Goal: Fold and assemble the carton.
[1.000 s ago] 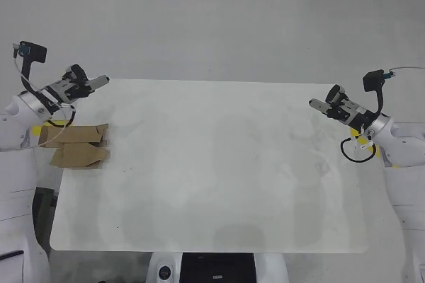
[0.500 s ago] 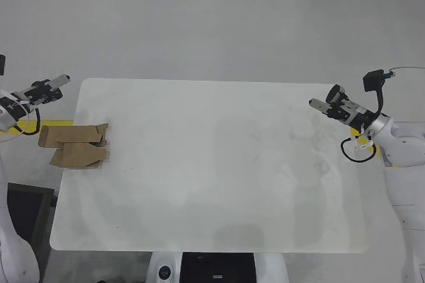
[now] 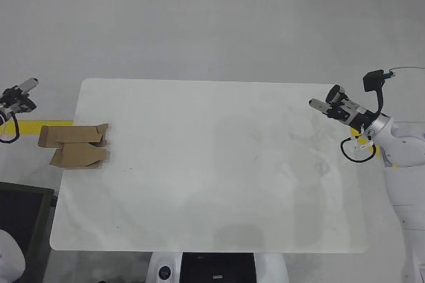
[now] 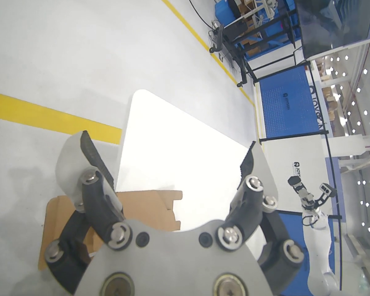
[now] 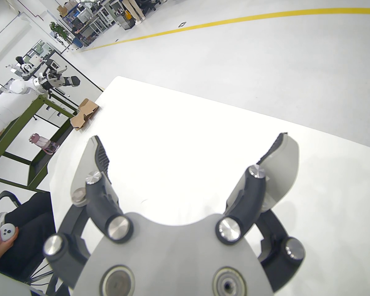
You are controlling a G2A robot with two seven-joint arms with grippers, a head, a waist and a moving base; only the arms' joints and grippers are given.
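A flat, unfolded brown carton (image 3: 74,145) lies over the left edge of the white table (image 3: 219,170), part of it hanging past the rim. My left gripper (image 3: 23,89) hangs off the table to the far left, beyond the carton, open and holding nothing; the left wrist view has the carton (image 4: 148,207) below its open fingers (image 4: 91,152). At the table's right edge my right gripper (image 3: 321,105) stands open with nothing in it. The right wrist view looks across the table between its gripper (image 5: 188,146) toward the carton (image 5: 84,113) at the far side.
A yellow floor line (image 3: 39,126) runs under the carton's overhanging end. A dark green frame (image 3: 18,212) stands off the table's left side near the front. In the right wrist view a pink bottle (image 5: 41,143) sits on that frame.
My left arm has drawn back to the left, from above the table's back left corner to well off the table. The carton and the right arm have stayed put.
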